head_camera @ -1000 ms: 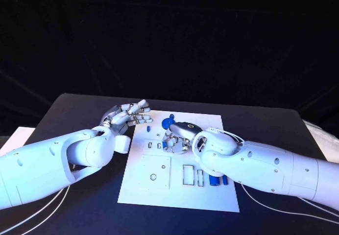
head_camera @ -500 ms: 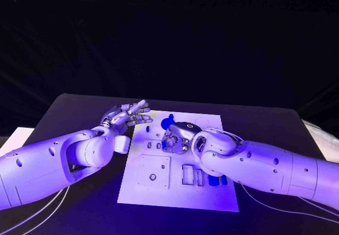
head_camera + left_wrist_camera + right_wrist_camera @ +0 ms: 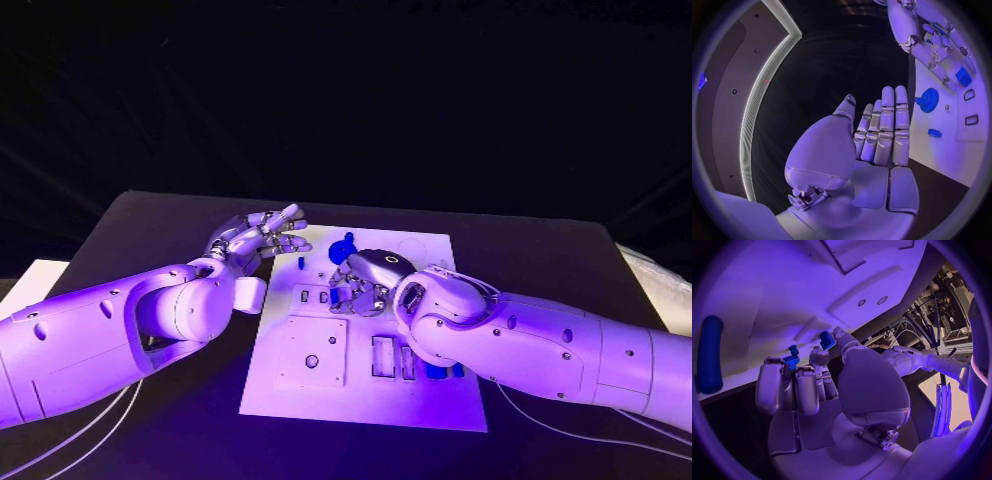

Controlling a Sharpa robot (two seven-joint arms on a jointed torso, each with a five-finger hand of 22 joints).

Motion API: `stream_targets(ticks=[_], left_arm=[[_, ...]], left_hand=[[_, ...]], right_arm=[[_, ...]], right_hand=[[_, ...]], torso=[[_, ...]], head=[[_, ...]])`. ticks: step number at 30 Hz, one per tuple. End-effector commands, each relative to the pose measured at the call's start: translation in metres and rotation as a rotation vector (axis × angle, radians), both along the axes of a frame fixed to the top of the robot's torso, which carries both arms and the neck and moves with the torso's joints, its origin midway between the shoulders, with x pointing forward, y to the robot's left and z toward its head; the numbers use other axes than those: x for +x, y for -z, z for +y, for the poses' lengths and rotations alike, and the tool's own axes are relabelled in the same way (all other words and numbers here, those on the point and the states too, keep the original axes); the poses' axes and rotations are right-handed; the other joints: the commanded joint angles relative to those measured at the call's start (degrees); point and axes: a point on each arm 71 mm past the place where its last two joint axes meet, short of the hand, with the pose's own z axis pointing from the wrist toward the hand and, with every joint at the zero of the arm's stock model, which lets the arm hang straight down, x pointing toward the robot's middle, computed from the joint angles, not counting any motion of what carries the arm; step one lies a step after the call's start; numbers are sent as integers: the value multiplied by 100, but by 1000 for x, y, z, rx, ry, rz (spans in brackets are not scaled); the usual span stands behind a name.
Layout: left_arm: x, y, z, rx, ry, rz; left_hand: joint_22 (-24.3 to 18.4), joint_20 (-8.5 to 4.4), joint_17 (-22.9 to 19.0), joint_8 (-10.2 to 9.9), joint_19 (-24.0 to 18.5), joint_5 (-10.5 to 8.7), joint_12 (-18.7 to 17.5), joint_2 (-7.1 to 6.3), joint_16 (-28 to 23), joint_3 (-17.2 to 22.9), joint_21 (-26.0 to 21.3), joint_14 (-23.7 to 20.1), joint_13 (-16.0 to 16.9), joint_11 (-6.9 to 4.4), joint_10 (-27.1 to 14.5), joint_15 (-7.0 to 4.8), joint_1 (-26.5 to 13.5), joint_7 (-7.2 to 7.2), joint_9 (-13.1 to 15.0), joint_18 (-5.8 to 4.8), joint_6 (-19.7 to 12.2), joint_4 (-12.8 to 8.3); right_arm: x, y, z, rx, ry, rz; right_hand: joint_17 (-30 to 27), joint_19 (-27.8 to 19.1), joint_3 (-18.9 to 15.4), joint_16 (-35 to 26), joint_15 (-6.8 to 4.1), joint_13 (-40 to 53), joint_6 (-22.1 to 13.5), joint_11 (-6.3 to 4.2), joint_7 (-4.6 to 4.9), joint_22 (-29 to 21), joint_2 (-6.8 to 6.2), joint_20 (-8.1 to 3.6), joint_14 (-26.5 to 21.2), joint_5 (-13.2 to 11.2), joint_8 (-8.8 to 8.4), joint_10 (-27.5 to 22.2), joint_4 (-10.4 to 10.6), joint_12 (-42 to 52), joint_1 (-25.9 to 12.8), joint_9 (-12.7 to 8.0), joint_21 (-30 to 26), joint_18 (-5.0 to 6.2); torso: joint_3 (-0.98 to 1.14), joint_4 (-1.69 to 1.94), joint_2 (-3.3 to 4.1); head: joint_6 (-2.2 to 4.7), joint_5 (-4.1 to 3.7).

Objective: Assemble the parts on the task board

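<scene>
Table [image 3: 144, 225]: black, white board [image 3: 289, 385] laid on it.
Right hand [image 3: 364, 283]: small blue part [image 3: 827, 340] pinched over the board.
Left hand [image 3: 260, 236]: fingers apart, nothing held.
Risk: part could be tilted or dropped if misaligned with its slot.

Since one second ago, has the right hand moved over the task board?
Yes, slightly. In the head view the right hand has crept toward the board's right edge, away from the blue gear standing on the task board.
</scene>
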Motion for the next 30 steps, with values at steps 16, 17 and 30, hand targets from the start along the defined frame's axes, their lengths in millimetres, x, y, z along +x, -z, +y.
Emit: stream_targets(ticks=[16, 17, 30], left_arm=[[-6, 12, -4, 554, 266, 163], [-6, 12, -5, 618, 299, 175], [6, 11, -18, 1125, 420, 242]], left_hand=[[4194, -665, 6492, 697, 1442, -61, 3157, 33, 6661, -23, 4341, 1598, 2498, -696, 1076, -676, -277, -662, 357, -337, 634, 90], [4441, -656, 6650, 798, 1482, -153, 3745, 38, 6782, -55, 4539, 1641, 3072, -749, 1081, -698, -351, -693, 434, -378, 628, 149], [6305, -820, 7091, 2168, 2077, -248, 6032, 143, 7098, -663, 5805, 1771, 5412, -910, 1108, -856, -1029, -840, 1625, -653, 227, 1000]], right_arm=[[1, -80, -79, 363, -56, 32], [4, -84, -88, 375, -34, 41], [16, -100, -147, 405, 110, 46]], right_hand=[[488, -43, -61, -136, 69, -67, -62, 12, 16, -72, 174, 63, 372, 121, 7, -105, 28, -40, 250, -33, -77, -15], [481, -41, -56, -140, 69, -54, -59, 12, 16, -67, 190, 63, 371, 123, 11, -94, 29, -24, 258, -33, -76, -16], [470, -24, -33, -152, 63, 59, -8, 3, 8, -32, 287, 59, 373, 188, 54, 21, 36, 114, 293, -31, -60, -21]], torso=[[92, -77, -151], [99, -87, -166], [226, -194, -248]], head=[[-38, 110], [-43, 119], [-112, 256]])
